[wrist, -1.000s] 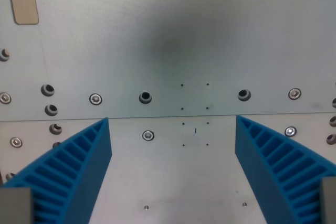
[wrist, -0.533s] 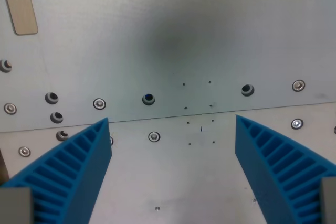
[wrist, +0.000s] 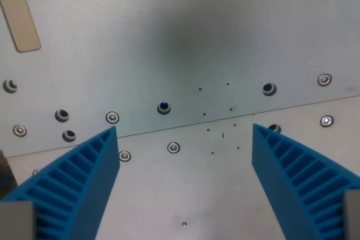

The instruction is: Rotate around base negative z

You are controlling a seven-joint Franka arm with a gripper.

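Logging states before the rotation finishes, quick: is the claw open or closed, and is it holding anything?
Claw: open, its blue fingers spread wide apart, holding nothing; only the metal plate shows between them.

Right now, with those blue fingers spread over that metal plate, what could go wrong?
Not much, I'd guess. The gripper is open and holds nothing, so nothing can drop. One risk: the blue fingers seem to hang close above the plate, so any dip while turning could scrape it or catch a bolt head. Another: the tan strip at the wrist view's left lies on the plate and a sweep could hit it.
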